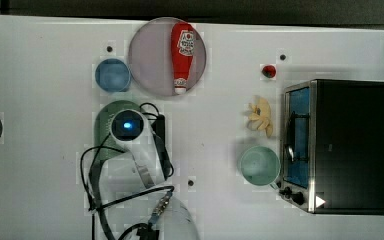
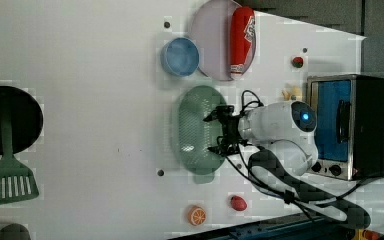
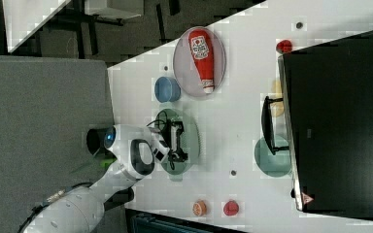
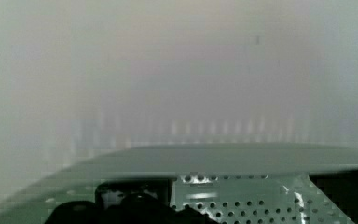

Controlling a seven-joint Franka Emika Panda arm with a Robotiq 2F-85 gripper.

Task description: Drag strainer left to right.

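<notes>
1. Over the middle of the white desk (image 2: 80,75) I have the claw (image 2: 220,134) hanging inside the strainer (image 2: 192,131), its two fingers spread wide and pinching nothing.
2. I see the strainer lying flat on the desk with its long side running up and down the left view, just below the small blue bowl (image 2: 180,56) and the round plate (image 2: 211,42) that carries the ketchup bottle (image 2: 241,40).
3. From the wrist view I make out the perforated floor of the strainer (image 4: 242,200) and its far rim, so I judge the fingers sit low in the basin near one wall.
4. My first worry is slip: if the fingers only graze the smooth wall, the claw may ride up over the rim and leave the strainer behind.
5. My second worry is tipping: a push high on the wall could lift the near edge instead of sliding the whole thing.
6. In the top view, the mint-green bowl (image 1: 259,165) and the toaster oven (image 1: 347,146) stand on the right; a long drag that way could knock the bowl.
7. The cable (image 1: 92,175) trailing off the arm could snag during the sweep.
</notes>
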